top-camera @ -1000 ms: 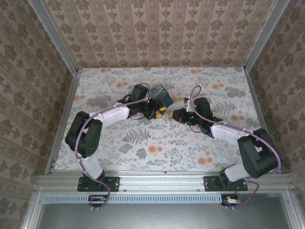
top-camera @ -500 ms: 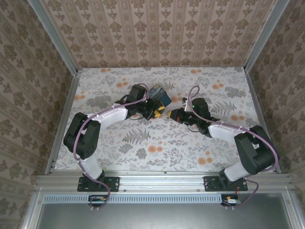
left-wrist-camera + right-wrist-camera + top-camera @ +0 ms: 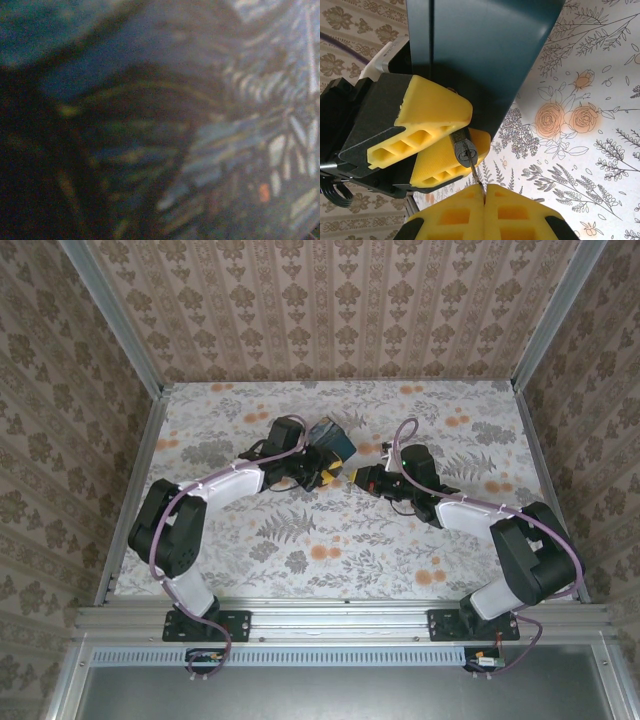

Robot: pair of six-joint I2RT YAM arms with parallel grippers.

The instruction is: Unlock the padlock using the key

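Both of your grippers meet near the middle of the flowery table (image 3: 300, 540), a bit toward the back wall. Your left gripper (image 3: 325, 472) is clamped on the padlock (image 3: 334, 439), with the blue block sitting at a tilt in the overhead view. From the right wrist camera you can see its yellow fingers (image 3: 432, 116) squeezing the lock's lower end from both sides, and the round keyhole plug (image 3: 464, 148) poking out between them. Your right gripper (image 3: 484, 192) has its yellow pads (image 3: 520, 215) pressed tight together, pinching the key (image 3: 475, 175), which is just a thin sliver sticking out of the seam. The key's tip is right at the keyhole face, touching or nearly so; can't tell if it's in the slot. Your left wrist camera gives a dark, blurry close-up of the blue block's swirly print.
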